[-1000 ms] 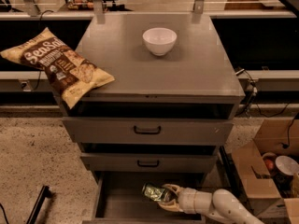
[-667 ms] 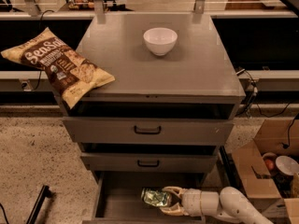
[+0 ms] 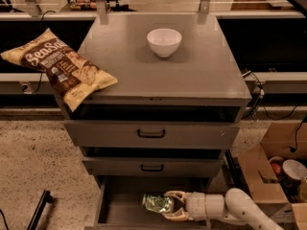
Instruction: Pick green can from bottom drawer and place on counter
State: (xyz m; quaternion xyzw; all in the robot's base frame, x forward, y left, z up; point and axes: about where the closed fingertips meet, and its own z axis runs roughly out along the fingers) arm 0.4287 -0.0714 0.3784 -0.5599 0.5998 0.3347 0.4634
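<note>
The cabinet [image 3: 153,133] fills the middle of the frame, grey sheet metal with square edges. Its counter [image 3: 192,75] is a flat, matte rectangle. Two upper drawers [image 3: 151,134] carry black handles. The bottom drawer [image 3: 120,206], at the bottom centre, stands pulled out as a shallow tray with a bare grey floor. A crinkled foil chip bag [image 3: 60,67] lies at the upper left, half on the counter and half over its left edge. A smooth, white, rounded arm [image 3: 240,207] reaches in from the lower right. An open cardboard box [image 3: 266,169] sits at the right edge on speckled flooring. A glossy white round bowl [image 3: 164,41] stands at the counter's far centre. The green can [image 3: 157,203], shiny and mottled, is held on its side above the floor of the bottom drawer. The gripper [image 3: 166,205] is there with it, and its cream curved fingers [image 3: 175,194] clasp the can's right end, one above and one below.
</note>
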